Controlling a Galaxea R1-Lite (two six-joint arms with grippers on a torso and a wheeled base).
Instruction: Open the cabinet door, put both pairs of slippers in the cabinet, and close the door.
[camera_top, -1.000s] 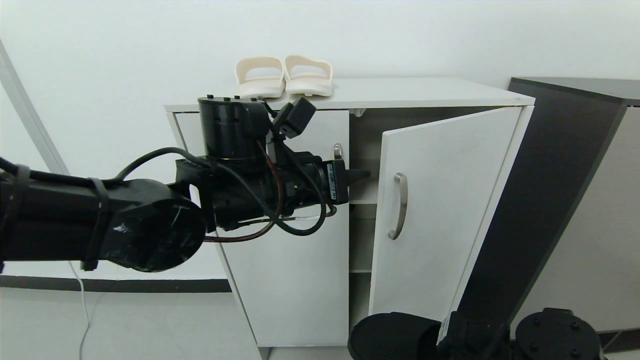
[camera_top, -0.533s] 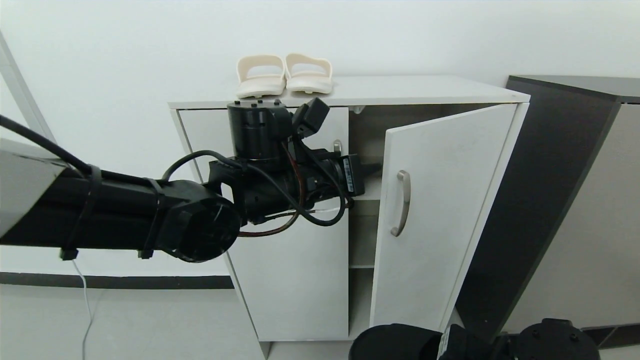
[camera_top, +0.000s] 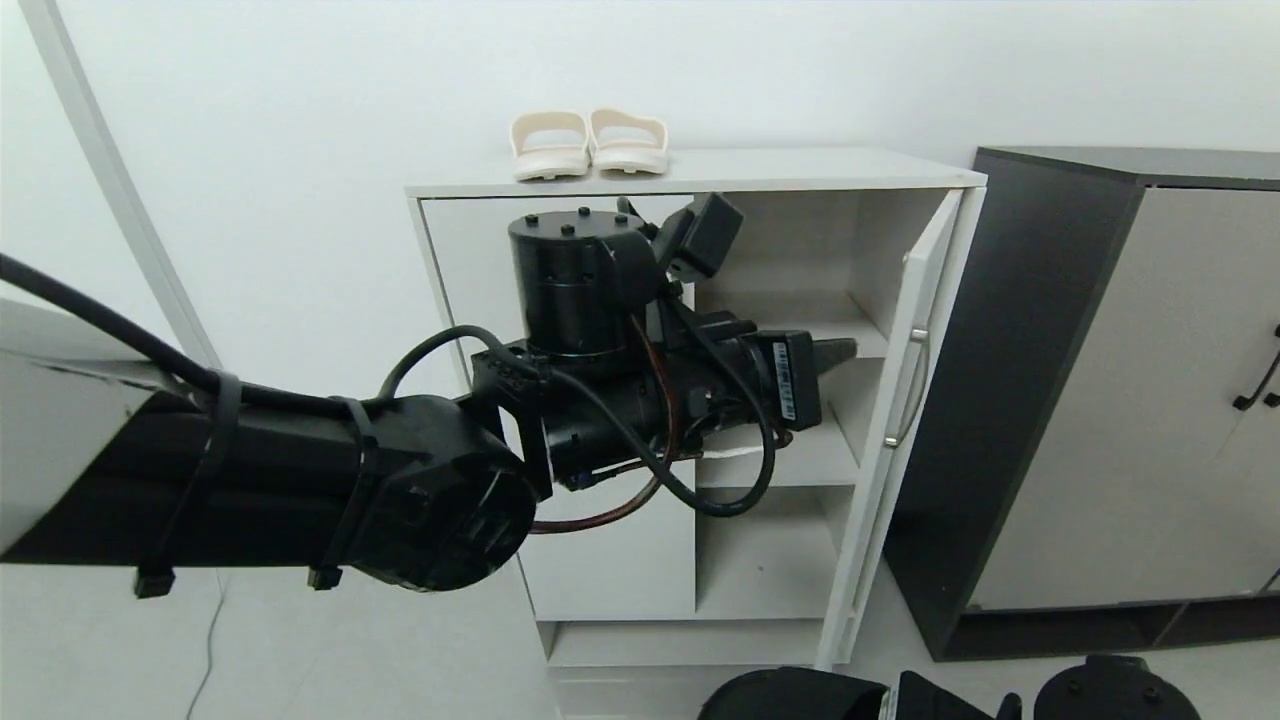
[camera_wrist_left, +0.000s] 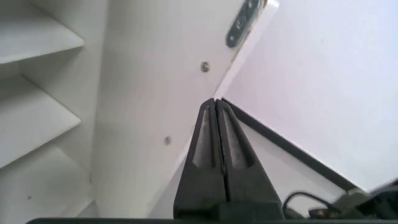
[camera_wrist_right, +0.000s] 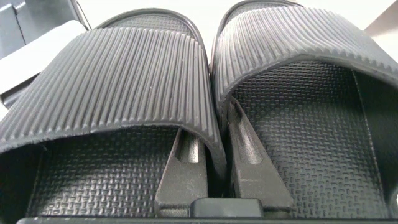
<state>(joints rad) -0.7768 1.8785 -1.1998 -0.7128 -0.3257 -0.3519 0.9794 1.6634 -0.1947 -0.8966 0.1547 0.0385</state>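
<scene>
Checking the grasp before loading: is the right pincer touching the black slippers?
Touching. In the right wrist view the right pincer clamps the adjoining strap edges of the black slippers between its fingers.

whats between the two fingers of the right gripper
The adjoining inner sides of the two black slippers, lying side by side. The right gripper pinches them together, as the right wrist view shows.

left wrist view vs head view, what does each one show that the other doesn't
Left wrist view adds: two screws on the inner face of the open door, with the shut left gripper pointing at its edge. Head view adds: cream slippers on top of the white cabinet, the door handle, a dark cabinet beside it. Shared: the open door, shelves, the left gripper.
</scene>
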